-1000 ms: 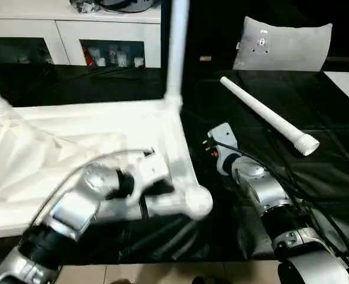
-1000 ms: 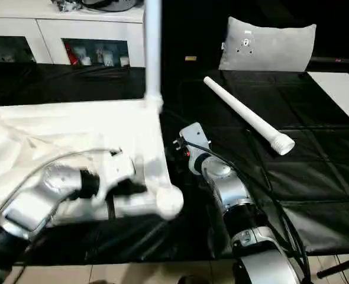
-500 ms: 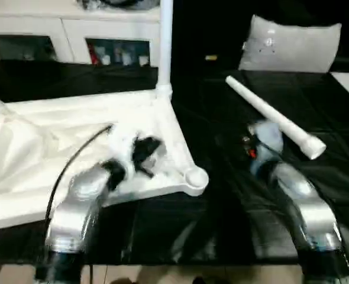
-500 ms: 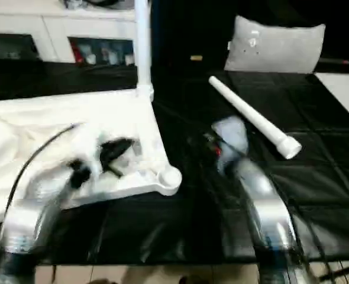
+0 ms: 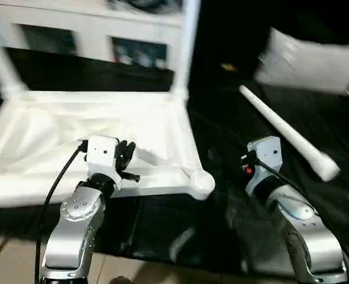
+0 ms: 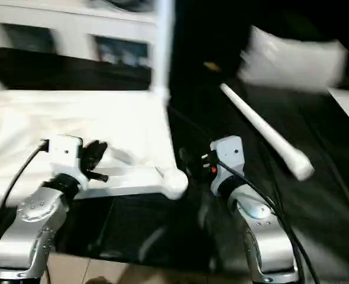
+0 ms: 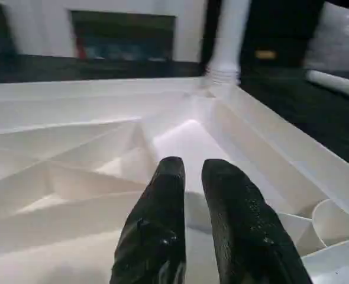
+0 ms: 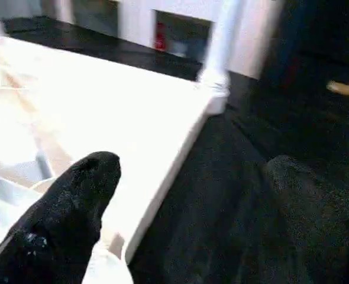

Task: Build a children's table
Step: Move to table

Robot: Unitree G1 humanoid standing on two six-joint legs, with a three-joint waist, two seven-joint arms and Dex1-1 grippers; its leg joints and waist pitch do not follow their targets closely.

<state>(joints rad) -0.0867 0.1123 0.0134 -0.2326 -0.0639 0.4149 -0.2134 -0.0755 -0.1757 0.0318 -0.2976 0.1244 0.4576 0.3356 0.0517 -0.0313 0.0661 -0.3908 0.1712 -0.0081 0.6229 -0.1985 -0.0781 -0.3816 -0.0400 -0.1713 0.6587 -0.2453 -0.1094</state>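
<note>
On the black sheet-covered work surface (image 5: 162,225), the white plastic rectangular table top (image 5: 103,127) is laid upside down, ribbed underside up. Two white tapered tube legs are seen standing in its far corner sockets, one at 12 o'clock (image 5: 189,41) and one at 10 o'clock (image 5: 0,59). The round near corner socket (image 5: 201,180) is left empty. A third white tube leg (image 5: 284,133) is laid loose on the black sheet at 2 o'clock, with a grey-white cushion (image 5: 310,62) beyond it. White cabinets (image 5: 91,35) are seen along the far side. The left gripper (image 7: 192,171) is held over the ribs with its black fingers (image 7: 162,201) almost together, nothing between them. The right gripper (image 8: 186,171) is spread wide beside the top's edge, empty. No writing can be read.
</note>
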